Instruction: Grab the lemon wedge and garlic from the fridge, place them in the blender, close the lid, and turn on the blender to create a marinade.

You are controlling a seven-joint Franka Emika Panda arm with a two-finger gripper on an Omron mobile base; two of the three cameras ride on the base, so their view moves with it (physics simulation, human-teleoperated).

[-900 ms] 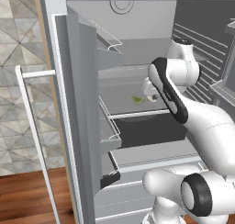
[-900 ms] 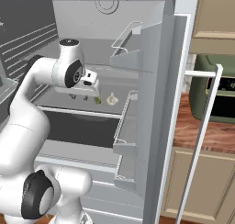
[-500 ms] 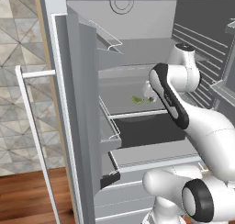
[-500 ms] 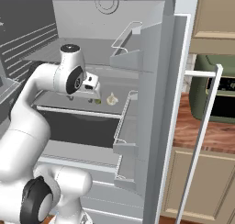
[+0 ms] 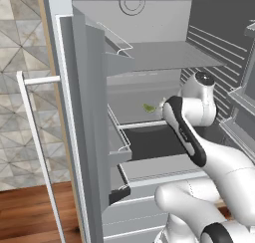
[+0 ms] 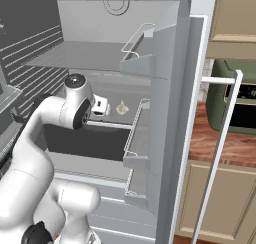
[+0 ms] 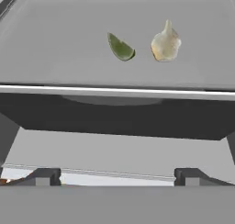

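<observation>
Two small items on one fridge (image 5: 74,112) shelf (image 7: 55,44).
One lemon wedge (image 7: 120,47), glossy green-yellow and pointed, lies just left of one garlic (image 7: 165,44), a pale, lumpy bulb with a tapered tip; they sit near each other, apart, on the smooth grey shelf. The gripper (image 7: 117,177) stands wide and empty, well short of both.

the white arm (image 5: 199,137) is reaching forward, elbow bent; the gripper (image 7: 117,176) is standing wide open, seemingly holding nothing between its fingertips.
</observation>
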